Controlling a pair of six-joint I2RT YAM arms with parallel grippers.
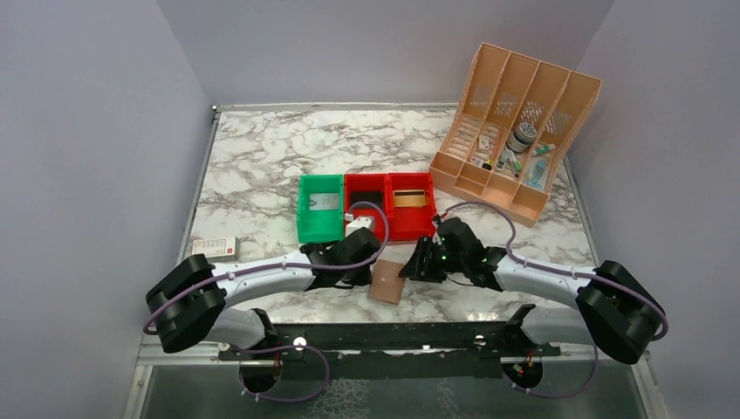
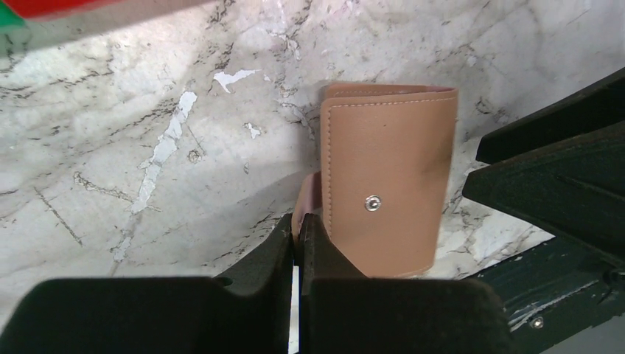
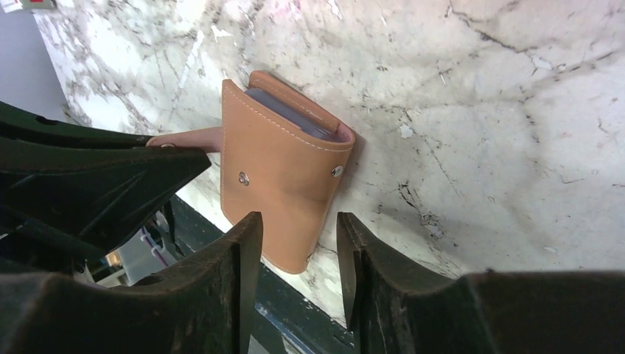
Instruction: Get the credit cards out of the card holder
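card holder (image 3: 284,184): folded shut and held tilted up off the marble table (image 1: 262,148), close to the near edge, at 6 o'clock of the red bins (image 1: 387,209).

appearance:
- the outer cover is smooth brownish-tan leather with pale stitching along the edges.
- two small metal snap studs (image 3: 243,178) sit on the upper face.
- a pink strap tab (image 3: 188,138) leaves the holder at 10 o'clock in the right wrist view.
- blue-grey inner pockets (image 3: 287,110) show between the covers at 12 o'clock in the same view. whether cards sit in them cannot be told.

left gripper (image 2: 298,225): the jaws are clenched together on the pink strap tab. the holder body lies just beside the fingertips, at 2 o'clock in the left wrist view.

right gripper (image 3: 298,221): the jaws are released and stand apart. the holder's 6 o'clock end appears in the gap between them. whether the fingers touch the leather cannot be told.

top view: the left gripper sits at the holder's 9 o'clock and the right gripper at its 2 o'clock. the green bin (image 1: 304,214) touches the red bins at their 9 o'clock. the peach file organizer (image 1: 515,131) stands toward 2 o'clock on the table, well apart from the holder.
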